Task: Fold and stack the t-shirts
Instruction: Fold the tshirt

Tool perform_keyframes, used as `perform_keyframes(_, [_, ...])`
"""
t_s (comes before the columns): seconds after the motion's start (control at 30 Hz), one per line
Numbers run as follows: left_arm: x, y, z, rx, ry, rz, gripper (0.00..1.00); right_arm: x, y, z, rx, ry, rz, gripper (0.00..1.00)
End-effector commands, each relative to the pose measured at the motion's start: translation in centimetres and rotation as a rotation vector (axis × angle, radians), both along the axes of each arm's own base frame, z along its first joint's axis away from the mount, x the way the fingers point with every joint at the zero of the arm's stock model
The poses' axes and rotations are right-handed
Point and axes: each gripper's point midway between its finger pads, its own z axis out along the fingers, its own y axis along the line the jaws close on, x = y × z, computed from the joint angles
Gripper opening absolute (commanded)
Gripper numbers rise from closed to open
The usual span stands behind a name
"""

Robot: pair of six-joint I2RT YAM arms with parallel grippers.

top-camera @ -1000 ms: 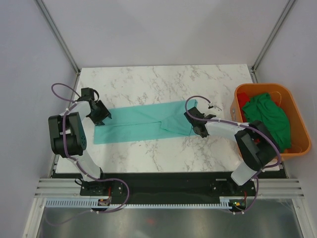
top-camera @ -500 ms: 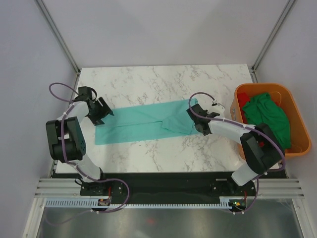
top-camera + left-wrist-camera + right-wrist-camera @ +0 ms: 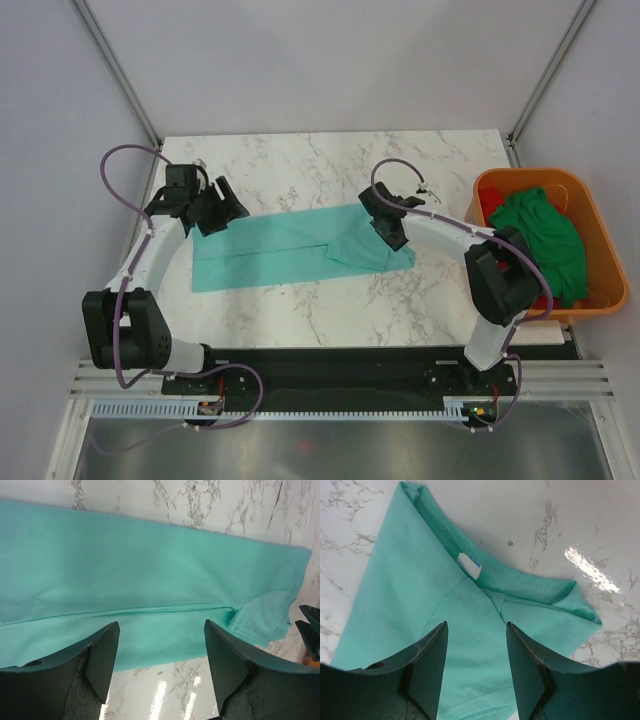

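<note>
A light teal t-shirt lies flat on the marble table, folded into a long strip. Its collar with a white label is at the right end. My left gripper hovers over the strip's far left corner, open, holding nothing. In the left wrist view, the open left gripper has teal cloth and bare marble below it. My right gripper is over the collar end, open. In the right wrist view, the right gripper has teal cloth under it and grips nothing.
An orange tub stands off the table's right edge, holding a dark green t-shirt and a red t-shirt. Grey walls and metal posts close in the back and sides. Purple cables loop over both arms.
The left arm swung from the strip's left end up and right to its far edge. The right gripper opened and shifted left and farther back over the collar end.
</note>
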Motion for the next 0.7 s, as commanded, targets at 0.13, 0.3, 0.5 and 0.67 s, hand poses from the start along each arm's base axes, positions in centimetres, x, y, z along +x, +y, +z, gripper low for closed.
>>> perform_keyframes(0.13, [-0.8,-1.4,0.6,0.030,-0.085,-0.061,0.76,2.2,1.2,-2.9,-0.034,0.035,-0.033,0.57])
perform_keyframes(0.3, [-1.1,-1.9,1.6,0.030,-0.122,-0.089,0.76,4.5,-1.6,-4.7,-0.173,0.063,0.029,0.58])
perform_keyframes(0.5, [-1.6,-1.5,2.4,0.071,-0.162,-0.066,0.76,10.4,-4.8,-5.0,-0.265,0.023,0.202,0.57])
perform_keyframes(0.67, [-1.6,-1.9,2.5,0.081,-0.171,-0.076,0.76,19.1,-4.2,-3.5,-0.358,-0.072,0.533,0.56])
